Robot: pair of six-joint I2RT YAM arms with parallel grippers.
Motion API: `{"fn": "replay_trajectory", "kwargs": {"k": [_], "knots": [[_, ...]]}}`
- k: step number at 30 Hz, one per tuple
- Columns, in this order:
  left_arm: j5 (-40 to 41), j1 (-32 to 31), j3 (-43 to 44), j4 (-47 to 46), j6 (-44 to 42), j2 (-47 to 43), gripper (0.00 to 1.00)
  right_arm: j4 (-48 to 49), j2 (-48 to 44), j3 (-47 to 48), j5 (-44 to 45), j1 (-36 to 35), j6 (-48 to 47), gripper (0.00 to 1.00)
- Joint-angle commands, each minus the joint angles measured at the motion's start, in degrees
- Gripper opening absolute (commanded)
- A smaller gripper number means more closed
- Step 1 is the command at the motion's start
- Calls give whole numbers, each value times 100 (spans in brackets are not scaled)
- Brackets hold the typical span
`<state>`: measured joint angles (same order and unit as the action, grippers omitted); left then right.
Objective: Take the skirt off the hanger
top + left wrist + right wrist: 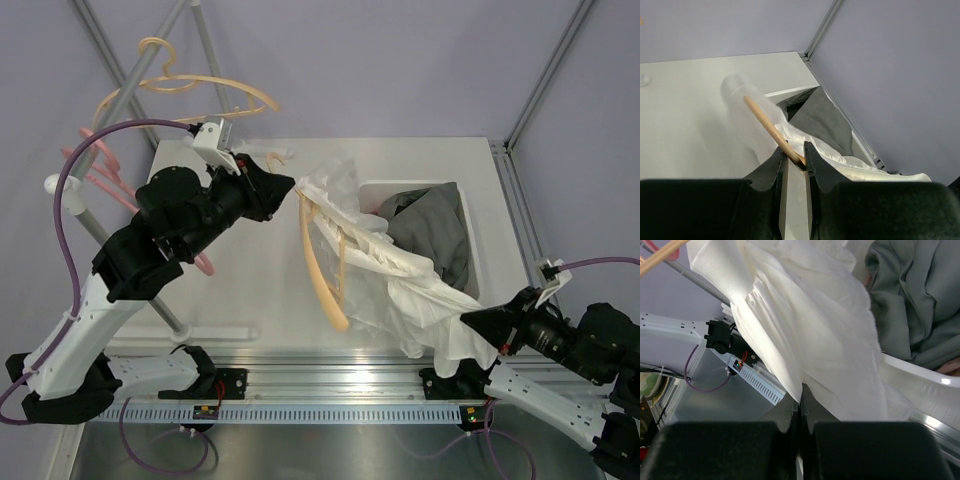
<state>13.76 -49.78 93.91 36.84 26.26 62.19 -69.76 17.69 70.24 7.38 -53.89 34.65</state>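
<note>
A tan wooden hanger point(322, 270) hangs tilted over the table, and the white skirt point(400, 275) is draped over it, trailing toward the front right. My left gripper point(290, 188) is shut on the hanger's upper end; in the left wrist view the wooden bar point(767, 125) runs into the pinch of that gripper point(796, 154). My right gripper point(472, 322) is shut on the skirt's lower edge. Seen from the right wrist, the white fabric point(805, 325) is pulled taut up and away from the closed gripper point(801, 392).
A white bin point(478, 255) at the back right holds a grey garment point(435, 230), also visible as grey cloth point(910, 300). At the back left a metal rack carries a tan hanger point(190, 85) and pink hangers point(100, 165). The rail point(330, 385) lines the front edge.
</note>
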Motion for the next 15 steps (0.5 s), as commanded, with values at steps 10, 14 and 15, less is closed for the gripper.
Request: {"fn": "replay_trajectory", "kwargs": {"k": [10, 14, 15], "knots": [[-1636, 118, 110, -1214, 660, -295, 0, 2587, 1446, -899, -342, 10, -599, 0], [-2245, 109, 84, -1451, 1003, -479, 0, 3116, 2613, -477, -123, 19, -1170, 0], [-2324, 109, 75, -1443, 1030, -515, 0, 3178, 2782, -345, -35, 19, -1293, 0]]}}
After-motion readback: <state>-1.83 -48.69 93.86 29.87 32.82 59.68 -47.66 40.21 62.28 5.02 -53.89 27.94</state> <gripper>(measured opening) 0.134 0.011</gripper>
